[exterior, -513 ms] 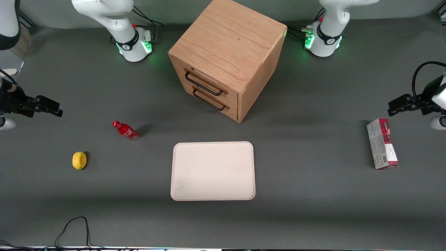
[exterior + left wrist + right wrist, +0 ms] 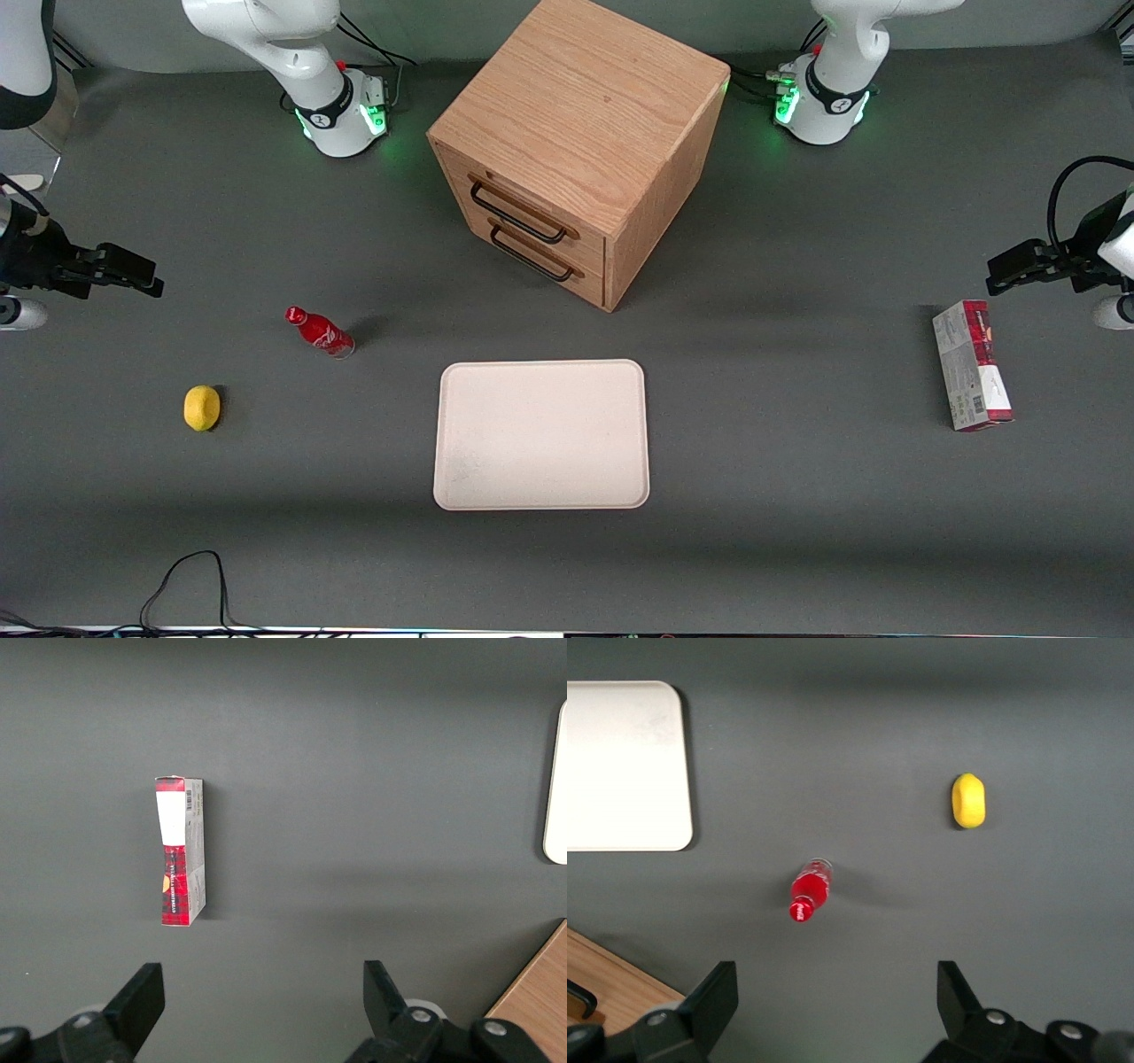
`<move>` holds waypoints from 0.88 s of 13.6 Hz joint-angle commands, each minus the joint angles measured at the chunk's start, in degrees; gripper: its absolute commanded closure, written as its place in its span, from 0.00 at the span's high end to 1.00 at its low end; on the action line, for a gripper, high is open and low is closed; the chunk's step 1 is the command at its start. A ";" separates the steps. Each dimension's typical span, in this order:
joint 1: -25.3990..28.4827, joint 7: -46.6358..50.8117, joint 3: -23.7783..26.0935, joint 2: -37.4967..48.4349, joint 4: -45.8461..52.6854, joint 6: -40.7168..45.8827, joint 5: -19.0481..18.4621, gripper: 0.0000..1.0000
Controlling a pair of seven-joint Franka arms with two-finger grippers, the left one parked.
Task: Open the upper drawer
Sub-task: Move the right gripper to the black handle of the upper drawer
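1. Showed a dark grey table (image 2: 797, 496) carrying a wooden cabinet (image 2: 580, 115), with a pale tray (image 2: 541, 434) nearer the front camera than the cabinet.
2. Also held, relative to the cabinet: a red bottle (image 2: 319, 331) and a yellow lemon (image 2: 202, 408) toward the working arm's end, and a red and white box (image 2: 971, 365) toward the parked arm's end.
3. Had the upper drawer (image 2: 523, 206) shut flush in the cabinet, directly above the lower drawer (image 2: 540, 252).
4. Kept the gripper (image 2: 133, 270) well apart from the cabinet at the working arm's end, raised above the table, fingers (image 2: 713, 997) spread wide, holding nothing.
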State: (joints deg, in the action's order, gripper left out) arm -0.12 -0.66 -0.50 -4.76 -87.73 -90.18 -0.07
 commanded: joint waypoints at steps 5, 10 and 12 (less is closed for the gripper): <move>18.90 -0.30 0.77 -0.25 0.10 1.59 -0.28 1.00; 31.74 -2.23 0.77 -2.45 -1.04 1.15 -0.20 1.00; 34.91 -3.64 0.77 -2.54 -2.35 -1.03 -0.02 1.00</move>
State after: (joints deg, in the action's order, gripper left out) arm 32.29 -1.39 1.05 -7.27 -89.09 -89.44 0.00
